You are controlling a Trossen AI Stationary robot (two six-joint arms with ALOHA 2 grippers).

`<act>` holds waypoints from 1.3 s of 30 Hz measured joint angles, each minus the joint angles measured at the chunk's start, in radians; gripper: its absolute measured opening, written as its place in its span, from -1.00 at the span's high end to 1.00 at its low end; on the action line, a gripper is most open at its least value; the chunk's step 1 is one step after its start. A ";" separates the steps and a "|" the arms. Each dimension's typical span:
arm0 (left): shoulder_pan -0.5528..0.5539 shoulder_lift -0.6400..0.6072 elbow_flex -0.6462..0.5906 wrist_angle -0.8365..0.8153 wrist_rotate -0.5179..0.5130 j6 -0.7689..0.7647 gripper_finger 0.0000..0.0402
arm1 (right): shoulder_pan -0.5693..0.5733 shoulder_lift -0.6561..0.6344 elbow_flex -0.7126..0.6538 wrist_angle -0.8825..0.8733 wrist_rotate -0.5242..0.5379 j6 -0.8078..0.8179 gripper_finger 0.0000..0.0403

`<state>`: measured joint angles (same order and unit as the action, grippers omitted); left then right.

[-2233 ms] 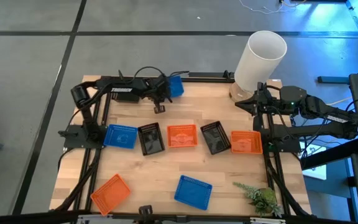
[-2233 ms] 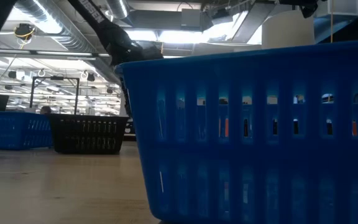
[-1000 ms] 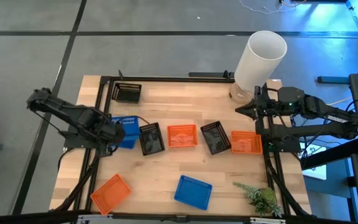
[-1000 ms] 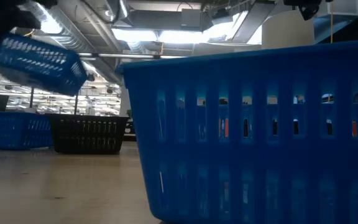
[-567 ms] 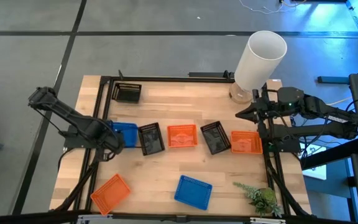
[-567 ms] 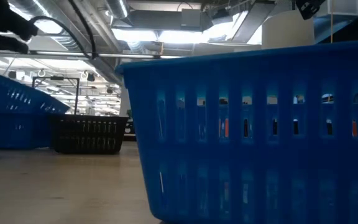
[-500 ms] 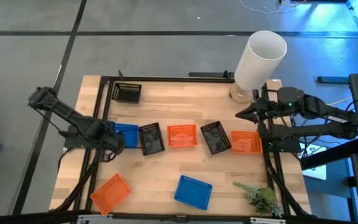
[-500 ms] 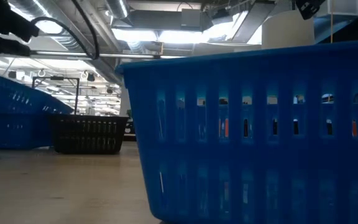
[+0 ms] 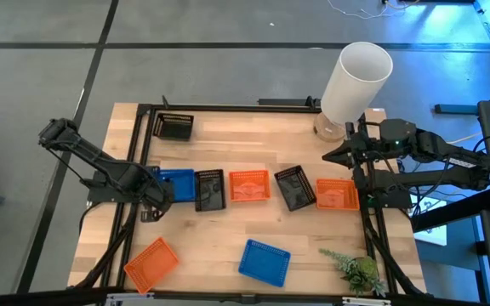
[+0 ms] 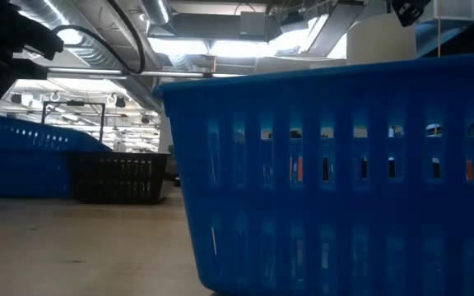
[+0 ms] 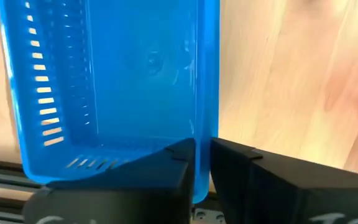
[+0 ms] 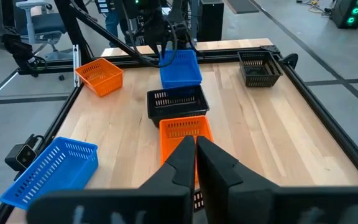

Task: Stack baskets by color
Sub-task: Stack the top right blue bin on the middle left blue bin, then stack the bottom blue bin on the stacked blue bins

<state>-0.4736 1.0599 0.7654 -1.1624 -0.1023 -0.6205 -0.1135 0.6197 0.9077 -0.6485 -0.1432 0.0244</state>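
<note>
My left gripper [image 9: 155, 196] stands over the table's left side, fingers down, shut on a blue basket [image 9: 175, 183] [image 11: 117, 74]. In the low view this basket [image 10: 31, 144] sits slightly tilted in another blue basket [image 10: 11, 177]. To its right lie a black basket [image 9: 209, 189], an orange basket [image 9: 249, 185], a second black basket [image 9: 294, 187] and a second orange basket [image 9: 337, 194]. My right gripper [image 12: 195, 148] is shut and holds nothing. It hovers above the right edge [image 9: 353, 150]. My left gripper has one long wall of the blue basket [image 11: 202, 134] near a corner. One finger [image 11: 179, 163] is inside the basket and the other finger [image 11: 235, 163] is outside it. The fingers come from above, pointing down. The basket rests in the blue basket below, a little tilted.
A third black basket [image 9: 174, 127] sits at the far left. An orange basket [image 9: 151, 260] and a blue basket [image 9: 264, 260] lie near the front edge, and the blue one fills the low view [image 10: 336, 173]. A tall white cylinder [image 9: 356, 81] stands far right. A plant [image 9: 356, 272] lies near right.
My left gripper has come down at the table's left side with the blue basket. The basket has gone from hanging tilted in the air to lying in the other blue basket, nearly level. The black basket beside it has been nudged a little toward the right and now lies straighter.
</note>
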 joint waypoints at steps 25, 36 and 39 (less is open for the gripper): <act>-0.093 -0.094 0.294 -0.028 -0.368 -0.092 0.70 | 0.245 0.466 0.385 -0.295 -0.298 0.114 0.92; -0.142 -0.148 0.294 -0.026 -0.430 -0.085 0.70 | 0.351 0.792 0.665 -0.458 -0.390 0.312 0.92; -0.142 -0.146 0.294 -0.023 -0.489 -0.113 0.70 | 0.368 0.831 0.666 -0.421 -0.400 0.312 0.92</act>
<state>-0.6159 0.9135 1.0599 -1.1850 -0.5916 -0.7336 0.2541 1.4502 1.5734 -1.0696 -0.5433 0.3361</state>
